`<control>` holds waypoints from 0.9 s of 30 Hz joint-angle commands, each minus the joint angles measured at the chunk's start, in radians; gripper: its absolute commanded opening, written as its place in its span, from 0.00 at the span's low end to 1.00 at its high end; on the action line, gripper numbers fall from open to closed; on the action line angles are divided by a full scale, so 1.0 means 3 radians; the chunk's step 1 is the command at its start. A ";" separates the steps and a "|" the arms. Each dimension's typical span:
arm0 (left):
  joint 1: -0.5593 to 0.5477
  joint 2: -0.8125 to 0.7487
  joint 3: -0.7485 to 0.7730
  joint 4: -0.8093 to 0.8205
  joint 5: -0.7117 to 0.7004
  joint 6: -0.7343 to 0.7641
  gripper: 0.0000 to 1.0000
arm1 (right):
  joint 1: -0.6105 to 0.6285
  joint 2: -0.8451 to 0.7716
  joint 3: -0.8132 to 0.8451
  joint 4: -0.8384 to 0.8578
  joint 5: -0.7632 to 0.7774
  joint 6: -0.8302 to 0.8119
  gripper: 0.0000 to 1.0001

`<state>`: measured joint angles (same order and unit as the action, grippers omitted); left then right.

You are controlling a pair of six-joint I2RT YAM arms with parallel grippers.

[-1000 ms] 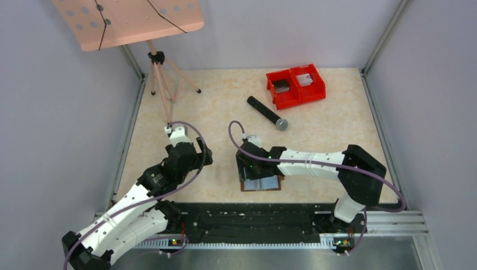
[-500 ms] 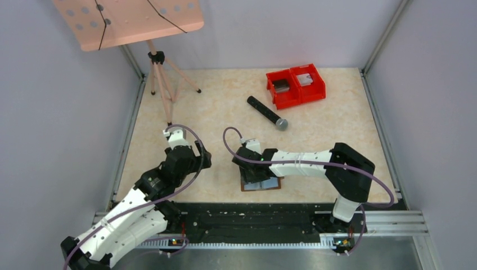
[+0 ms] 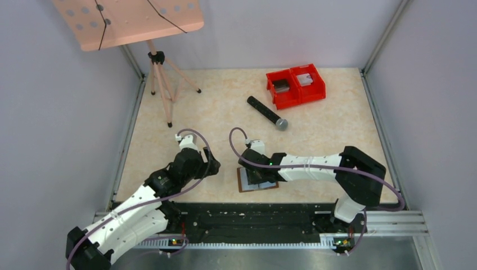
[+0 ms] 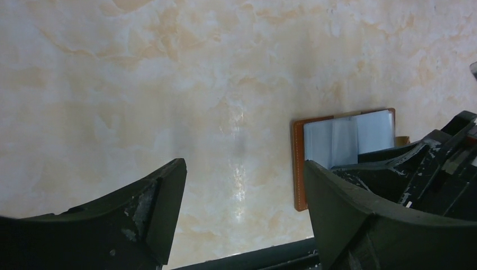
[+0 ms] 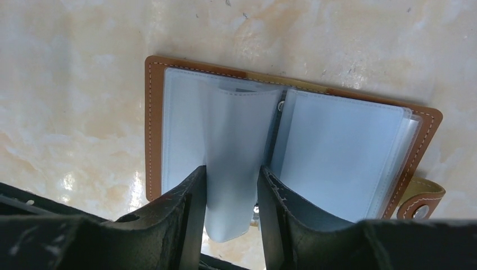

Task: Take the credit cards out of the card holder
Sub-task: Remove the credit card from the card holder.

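Since a second ago the right claw [image 5: 232, 170] has narrowed and the left arm has swung in toward the middle of the desk [image 3: 214, 107]. The card holder [image 3: 264, 184] has been nudged slightly to the left and turned a little.

Seen from its wrist camera, the right claw is drawn in to a slim gap. One pale pocket leaf [image 5: 233, 140] of the open card holder [image 5: 337, 152] stands up between its fingers [image 5: 188, 202]. The leaf meets both fingers and bows between them, so the claw is closing on it. Around the leaf the card holder lies spread flat on the desk, brown stitched border outward and grey-blue pockets facing up. Its small snap tab [image 5: 419, 202] sticks out at one corner. No card can be made out in the pockets.

From above, the right claw [image 3: 256, 171] sits on the card holder near the front edge of the desk, just ahead of the arm bases.

The left claw [image 4: 244, 174] is spread wide, with only bare desk between its fingers. The card holder [image 4: 343, 140] lies just past one of its fingers, apart from it. In the top view this claw [image 3: 211, 167] hangs just to the left of the card holder.

Farther back lies a black microphone [image 3: 268, 113], with the red twin bins [image 3: 296, 85] beyond it. A music stand [image 3: 129, 19] on a tripod occupies the far left corner.
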<state>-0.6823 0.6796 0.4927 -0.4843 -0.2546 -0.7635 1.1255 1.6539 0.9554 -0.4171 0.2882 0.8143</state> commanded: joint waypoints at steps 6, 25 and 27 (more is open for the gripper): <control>0.0004 0.0556 -0.0100 0.0564 0.0725 -0.0194 0.76 | -0.0273 -0.0597 -0.0667 0.1102 -0.0556 0.0086 0.31; 0.0004 0.1215 -0.0212 0.1319 0.1348 -0.0549 0.54 | -0.1030 -0.1110 -0.1867 0.2561 -0.1593 0.0436 0.22; 0.0004 0.1304 -0.0215 0.1408 0.1413 -0.0574 0.49 | -0.1057 -0.1158 -0.1900 0.2574 -0.1618 0.0469 0.23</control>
<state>-0.6823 1.0367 0.4335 -0.1650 0.1265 -0.9108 0.8303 1.3567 0.3965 0.2684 -0.1524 0.9272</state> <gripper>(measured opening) 0.531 0.228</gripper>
